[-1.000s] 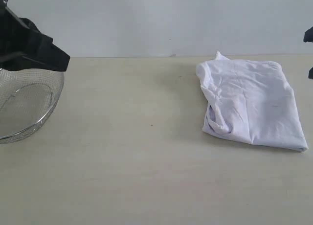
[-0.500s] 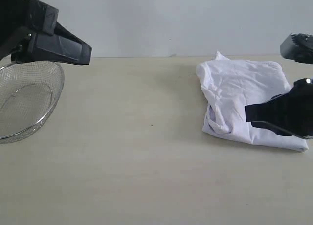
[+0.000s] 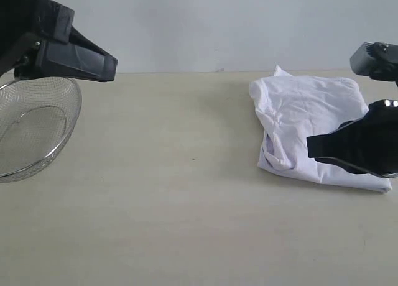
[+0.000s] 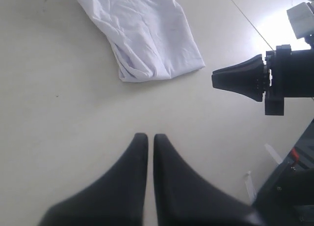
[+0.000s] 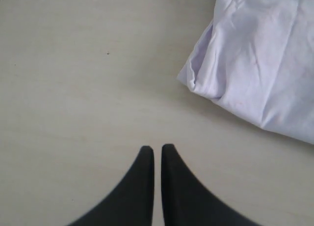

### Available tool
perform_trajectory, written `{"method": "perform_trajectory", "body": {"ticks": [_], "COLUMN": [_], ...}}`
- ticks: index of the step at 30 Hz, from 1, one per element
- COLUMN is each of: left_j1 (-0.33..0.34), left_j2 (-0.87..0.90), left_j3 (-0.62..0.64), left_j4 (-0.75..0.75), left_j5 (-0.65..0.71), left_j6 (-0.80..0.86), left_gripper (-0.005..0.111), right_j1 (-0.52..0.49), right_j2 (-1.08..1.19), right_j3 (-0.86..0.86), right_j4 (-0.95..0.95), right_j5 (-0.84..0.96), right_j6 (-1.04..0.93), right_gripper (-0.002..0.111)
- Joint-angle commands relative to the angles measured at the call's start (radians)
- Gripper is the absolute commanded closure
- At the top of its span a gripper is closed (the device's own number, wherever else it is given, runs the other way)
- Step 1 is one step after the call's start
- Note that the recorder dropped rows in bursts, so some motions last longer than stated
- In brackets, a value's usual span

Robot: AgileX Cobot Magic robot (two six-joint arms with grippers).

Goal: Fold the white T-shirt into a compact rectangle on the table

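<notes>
on the table (image 3: 186,224), white t-shirt (image 3: 305,118) behind right pincer (image 3: 310,147), mesh basket (image 3: 37,133) by left pincer (image 3: 114,67), both closed, empty

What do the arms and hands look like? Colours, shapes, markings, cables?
Both the left hand and right hand are matte black: two smooth fingers each, broad at the base, curving to narrow blunt tips. No markings visible. Behind the right hand sits a blocky black wrist housing with a rounded black part mounted above it. No cables can be made out.

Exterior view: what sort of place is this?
Likely a robot test bench: a wide pale beige tabletop, a black left gripper and right gripper above it, and one folded white T-shirt to handle.
</notes>
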Motion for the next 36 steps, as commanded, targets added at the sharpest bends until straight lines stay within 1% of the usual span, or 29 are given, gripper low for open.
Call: {"method": "perform_trajectory", "body": {"ticks": [1, 3, 5, 8, 11, 14, 16, 19, 24, 27, 31, 36], "left_j1": [-0.002, 0.026, 0.062, 0.14, 0.198, 0.281, 0.317, 0.337, 0.345, 0.359, 0.396, 0.405], "left_j2": [-0.032, -0.102, -0.202, -0.371, -0.456, -0.581, -0.689, -0.777, -0.88, -0.965, -1.115, -1.136], "left_j3": [0.003, 0.006, 0.045, 0.14, 0.209, 0.327, 0.413, 0.487, 0.599, 0.666, 0.755, 0.833], "left_j4": [0.015, 0.031, 0.014, -0.044, -0.083, -0.183, -0.219, -0.244, -0.261, -0.261, -0.261, -0.261], "left_j5": [-0.008, -0.026, -0.116, -0.317, -0.4, -0.486, -0.517, -0.54, -0.568, -0.573, -0.578, -0.603], "left_j6": [0.005, 0.007, 0.007, 0.007, 0.011, 0.011, 0.011, 0.011, 0.015, 0.095, 0.176, 0.199], "left_gripper": [0.102, 0.102, 0.102, 0.102, 0.102, 0.102, 0.102, 0.102, 0.102, 0.102, 0.102, 0.102], "right_j1": [0.001, 0.001, 0.001, 0.001, 0.001, 0.001, 0.001, 0.001, 0.001, 0.001, 0.001, 0.001], "right_j2": [-0.007, -0.007, -0.007, -0.007, -0.007, -0.007, -0.007, -0.007, -0.007, -0.007, -0.007, -0.009], "right_j3": [0.003, 0.003, 0.003, 0.003, 0.003, 0.003, 0.003, 0.003, 0.003, 0.003, 0.003, 0.003], "right_j4": [0.0, 0.0, 0.0, 0.0, 0.0, 0.0, 0.0, 0.0, 0.0, 0.0, 0.0, 0.002], "right_j5": [-0.009, 0.0, -0.002, -0.006, -0.008, -0.01, -0.01, -0.01, -0.01, -0.01, -0.01, -0.012], "right_j6": [-0.011, -0.011, -0.011, -0.011, -0.011, -0.011, -0.011, -0.011, -0.011, -0.011, -0.011, -0.011], "right_gripper": [0.107, 0.107, 0.107, 0.107, 0.107, 0.107, 0.107, 0.107, 0.107, 0.107, 0.107, 0.107]}}
